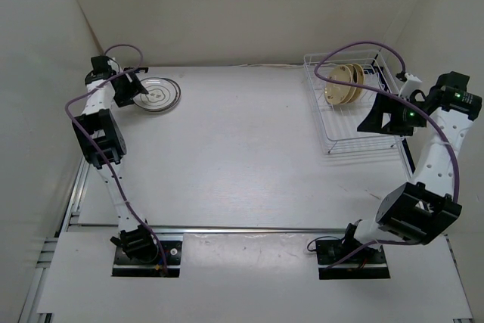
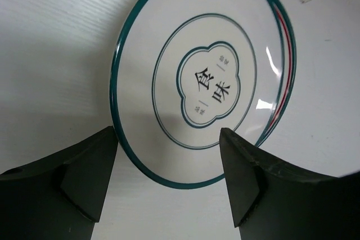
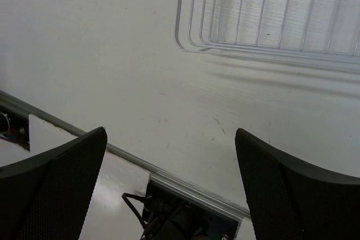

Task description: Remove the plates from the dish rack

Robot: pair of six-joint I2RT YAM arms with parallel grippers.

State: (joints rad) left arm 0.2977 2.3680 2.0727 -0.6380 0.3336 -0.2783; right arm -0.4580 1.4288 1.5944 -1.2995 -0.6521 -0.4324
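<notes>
So far, one white, green-ringed round plate (image 2: 208,82) is set flat on the table (image 1: 242,134) under the open, empty left gripper (image 2: 167,133), while three tan-yellow plates (image 1: 342,84) are left upright in the white wire dish rack (image 1: 361,138) near the wide-open, empty right gripper (image 3: 170,133).

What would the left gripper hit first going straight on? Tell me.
The left gripper would likely meet the ring-patterned plate lying flat on the table just ahead; nothing shows in between.

- White, teal-ringed plate (image 1: 156,94), laid flat at far left.
- Three tan plates (image 1: 344,83), stood on edge inside white wire dish rack (image 1: 348,130), far right.
</notes>
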